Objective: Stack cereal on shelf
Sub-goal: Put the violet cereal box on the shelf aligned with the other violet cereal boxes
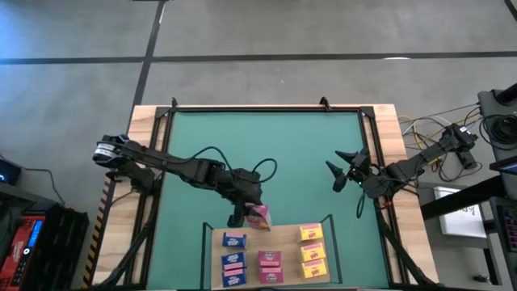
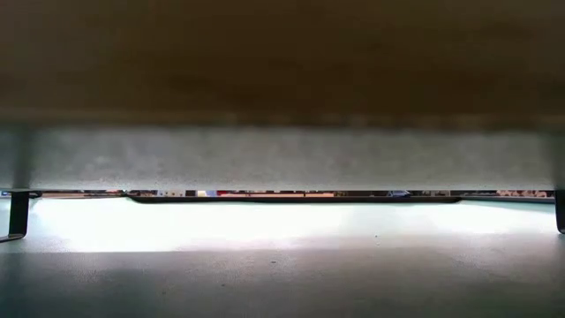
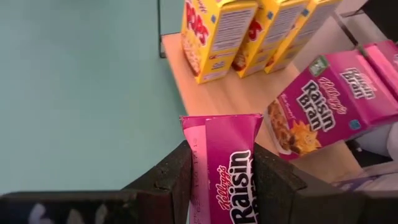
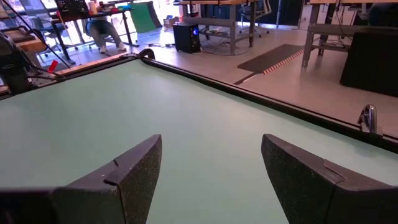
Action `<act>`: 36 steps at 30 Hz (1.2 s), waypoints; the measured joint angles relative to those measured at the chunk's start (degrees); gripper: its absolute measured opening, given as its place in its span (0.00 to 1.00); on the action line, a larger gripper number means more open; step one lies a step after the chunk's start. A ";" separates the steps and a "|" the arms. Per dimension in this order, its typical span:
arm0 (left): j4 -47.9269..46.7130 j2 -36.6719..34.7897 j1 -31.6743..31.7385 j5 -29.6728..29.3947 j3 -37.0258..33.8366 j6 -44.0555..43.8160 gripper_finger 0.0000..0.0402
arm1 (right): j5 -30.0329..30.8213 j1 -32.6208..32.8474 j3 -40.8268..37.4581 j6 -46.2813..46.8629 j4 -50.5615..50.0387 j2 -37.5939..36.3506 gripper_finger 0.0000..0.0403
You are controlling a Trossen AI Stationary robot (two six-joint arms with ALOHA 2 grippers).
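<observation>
The left claw (image 1: 246, 212) squeezes a pink cereal box (image 3: 225, 165) just above the edge of the shelf (image 3: 249, 99). It could bump the pink box (image 3: 323, 109) lying there, or tip over. The right claw (image 1: 343, 172) waits with its fingers apart, holding nothing.

Our arms (image 1: 186, 170) are dark and jointed, with black looping cables and blunt, textured black fingers (image 3: 177, 180).

Likely a robotics lab, workbenches (image 4: 217, 6), a computer tower (image 4: 185, 37), concrete floor (image 1: 283, 32), loose cables (image 1: 424, 129)
</observation>
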 joint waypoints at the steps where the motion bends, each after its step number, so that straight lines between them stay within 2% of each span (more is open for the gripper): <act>1: 0.09 0.00 -0.20 0.14 -0.04 0.01 0.29 | 0.00 -0.01 0.01 0.00 0.01 -0.01 0.66; 11: 2.31 0.00 -3.47 0.35 -0.13 -1.20 0.29 | -0.01 -0.02 0.01 0.00 0.00 -0.01 0.66; 22: 6.66 3.00 -3.97 0.39 -0.77 -0.70 0.29 | 0.01 0.00 -0.01 0.00 0.00 0.01 0.66; 36: 6.62 5.29 -4.63 0.42 1.15 -1.64 0.29 | -0.01 0.00 0.01 0.00 0.00 0.00 0.66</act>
